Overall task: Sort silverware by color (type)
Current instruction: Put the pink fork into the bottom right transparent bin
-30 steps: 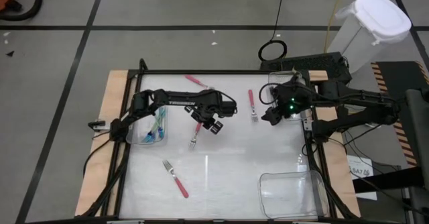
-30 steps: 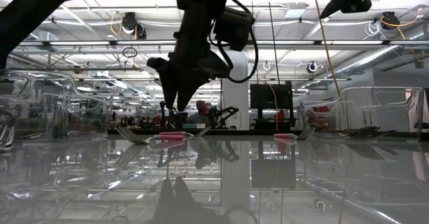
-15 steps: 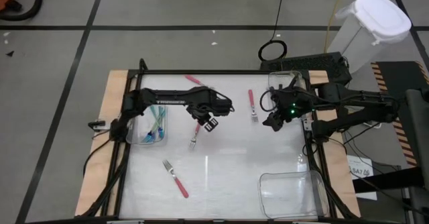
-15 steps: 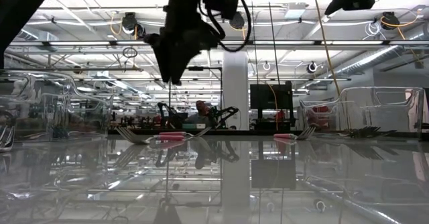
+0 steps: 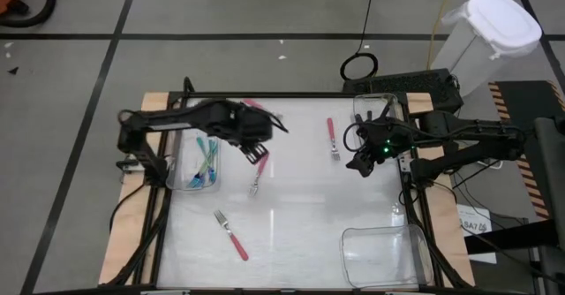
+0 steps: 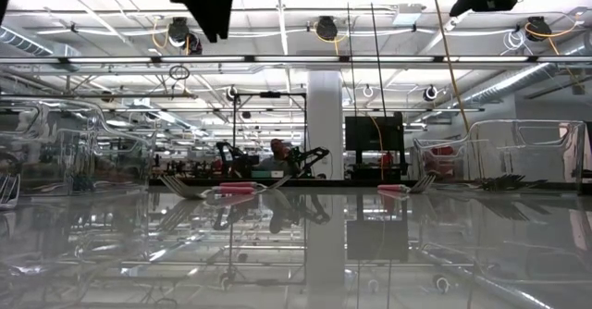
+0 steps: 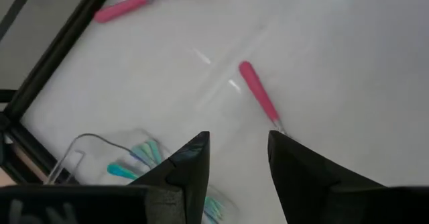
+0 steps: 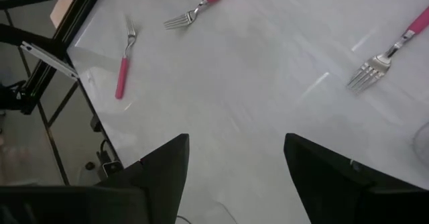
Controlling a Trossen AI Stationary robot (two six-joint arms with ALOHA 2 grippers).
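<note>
High view: left gripper [image 5: 257, 148], fingers apart and empty, hangs above a pink fork [image 5: 257, 173]; right gripper [image 5: 360, 164] gapes, idle, near the right edge.

- The high view looks straight down on the whole tabletop [image 5: 291, 224] and surrounding floor, from far above.
- The low view sits at tabletop height, facing level across the glossy surface into the room behind.
- The left wrist view looks down close past its own fingers [image 7: 191, 163].
- The right wrist view does likewise; both share a pink-handled fork [image 7: 260, 98] [image 8: 194, 9] with the high view.
</note>
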